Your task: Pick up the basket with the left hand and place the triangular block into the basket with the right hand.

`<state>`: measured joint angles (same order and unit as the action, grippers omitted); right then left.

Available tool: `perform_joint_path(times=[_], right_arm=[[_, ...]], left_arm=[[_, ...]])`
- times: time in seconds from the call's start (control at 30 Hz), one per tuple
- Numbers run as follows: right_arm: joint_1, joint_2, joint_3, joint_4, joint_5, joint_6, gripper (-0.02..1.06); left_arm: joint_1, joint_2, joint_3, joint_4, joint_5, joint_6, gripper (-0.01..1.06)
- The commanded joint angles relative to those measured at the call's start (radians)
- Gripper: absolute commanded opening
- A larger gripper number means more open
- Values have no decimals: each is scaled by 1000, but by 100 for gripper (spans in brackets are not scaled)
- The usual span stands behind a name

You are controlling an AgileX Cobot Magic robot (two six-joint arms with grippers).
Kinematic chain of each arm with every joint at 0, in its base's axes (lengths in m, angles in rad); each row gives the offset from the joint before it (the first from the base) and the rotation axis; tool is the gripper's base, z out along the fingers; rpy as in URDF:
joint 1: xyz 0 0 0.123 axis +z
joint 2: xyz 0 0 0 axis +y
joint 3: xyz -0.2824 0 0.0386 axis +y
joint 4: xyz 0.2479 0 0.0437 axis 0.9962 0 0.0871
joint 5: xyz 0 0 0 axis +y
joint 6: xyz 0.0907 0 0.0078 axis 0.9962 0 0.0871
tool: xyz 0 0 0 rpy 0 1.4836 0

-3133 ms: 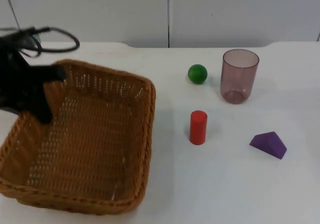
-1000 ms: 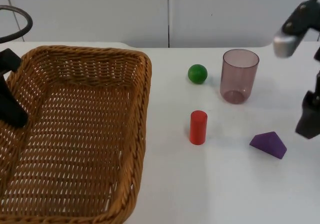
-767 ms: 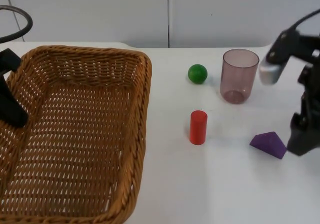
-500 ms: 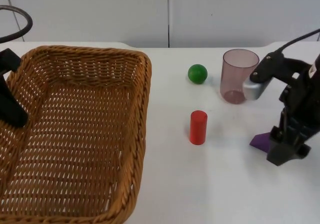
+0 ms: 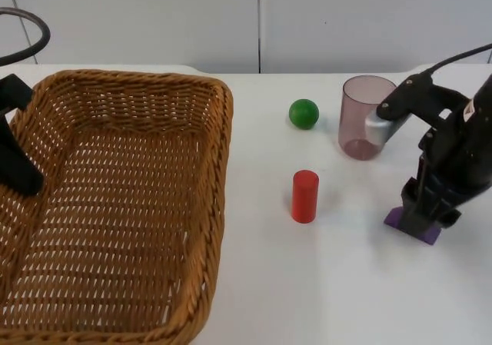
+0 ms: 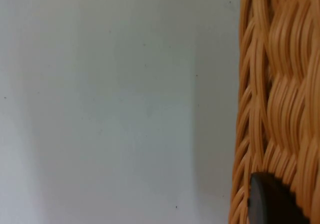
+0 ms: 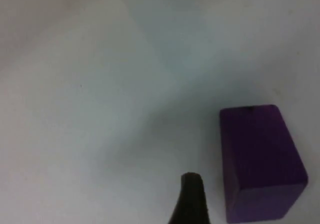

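1. Nearest the camera, held just above the white bench [image 5: 338,283], a large woven wicker basket [image 5: 115,207] takes up the left side. Its weave looks stiff yet light. The left hand [image 5: 15,164] pinches the basket's left rim, one black finger [image 6: 272,204] lying against the wicker wall.

2. At the right, a little farther back, the right hand [image 5: 423,214] stands straight down over the purple triangular block [image 5: 415,230], whose edge peeks out beneath it. Whether its fingers are spread or pressed together cannot be told from above. From the wrist camera, the block [image 7: 260,164] rests on the bench just beside one black fingertip [image 7: 189,199], apparently not yet gripped.

3. By its look the block is small, hard and light, probably painted wood with smooth faces. Its sloped faces could slip out of a pinch, so the two flat, parallel end faces seem the safer place to take hold.

4. Mid-bench stands a red cylinder [image 5: 304,196], upright, well apart from the block.

5. Farther back are a green ball [image 5: 304,114] and a clear purplish cup [image 5: 361,118], upright, near the right arm.

6. Farthest away, a grey partition wall [image 5: 261,22] closes off the bench.
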<state>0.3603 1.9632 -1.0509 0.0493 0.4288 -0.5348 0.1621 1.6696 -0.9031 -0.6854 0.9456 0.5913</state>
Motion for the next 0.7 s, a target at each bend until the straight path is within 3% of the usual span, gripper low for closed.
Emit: perform_joint_path(times=[0.0, 0.23, 0.3, 0.33, 0.5, 0.67], right_arm=[[1, 11, -5, 1, -5, 4, 61], [1, 56, -5, 4, -10, 4, 58], [1, 61, -5, 4, -16, 4, 47], [1, 61, -5, 4, -16, 4, 47], [1, 56, -5, 9, -43, 4, 3], [1, -41, -5, 5, 30, 4, 0]], left_arm=[[1, -13, 1, -39, 7, -5, 0], [1, -13, 1, -39, 7, -5, 0], [1, -13, 1, -39, 7, -5, 0], [1, -13, 1, -39, 7, -5, 0], [1, -13, 1, -39, 7, -5, 0], [1, -13, 1, -37, 2, -5, 0]])
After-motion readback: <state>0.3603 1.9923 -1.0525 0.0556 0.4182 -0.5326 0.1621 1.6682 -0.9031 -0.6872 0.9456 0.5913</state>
